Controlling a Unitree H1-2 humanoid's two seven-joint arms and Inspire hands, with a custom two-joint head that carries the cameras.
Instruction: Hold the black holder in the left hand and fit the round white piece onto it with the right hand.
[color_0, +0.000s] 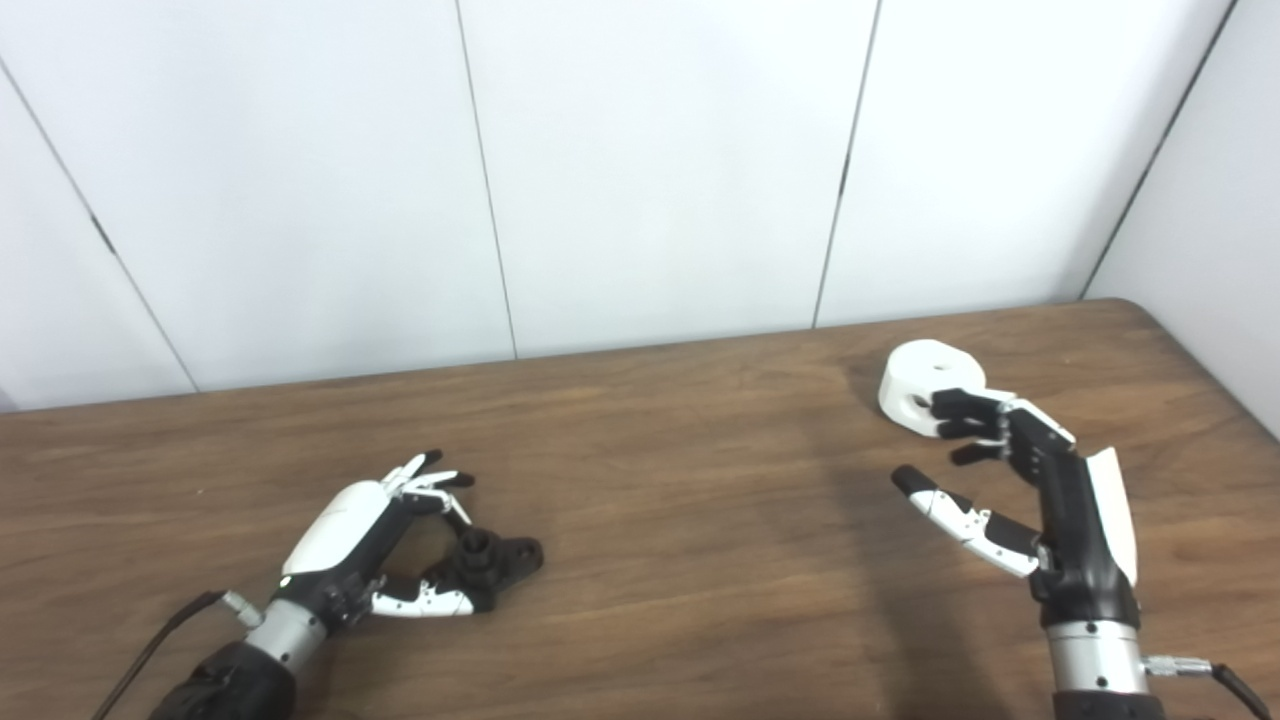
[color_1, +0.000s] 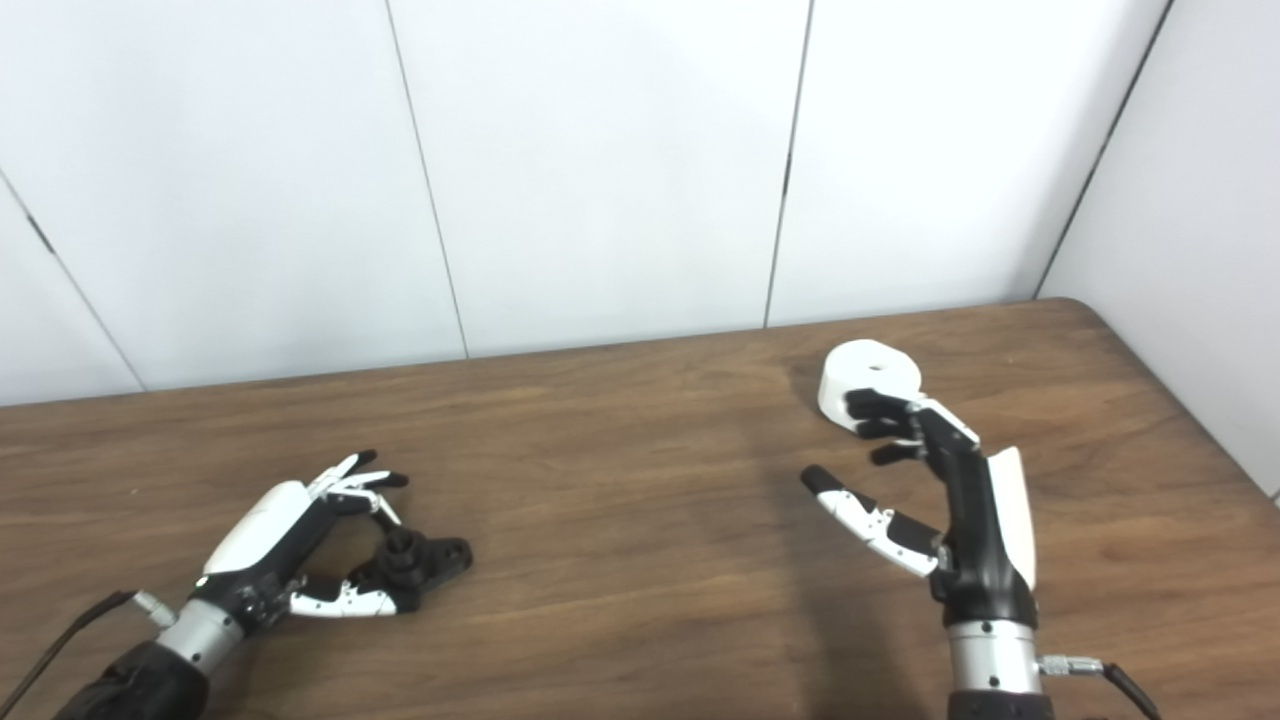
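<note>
On the wooden table (color_0: 650, 480), left hand (color_0: 375, 535) curls loosely around the black holder (color_0: 490, 558), while right hand (color_0: 1010, 480), fingers spread, reaches against the round white piece (color_0: 925, 385).

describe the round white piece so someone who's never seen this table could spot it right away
Start at the wooden table and go to its far right corner, near the white wall. The round white piece sits there, just beyond the right hand's fingertips. It is a thick white disc with holes in its top and side, unlike the small black holder on the left.
</note>
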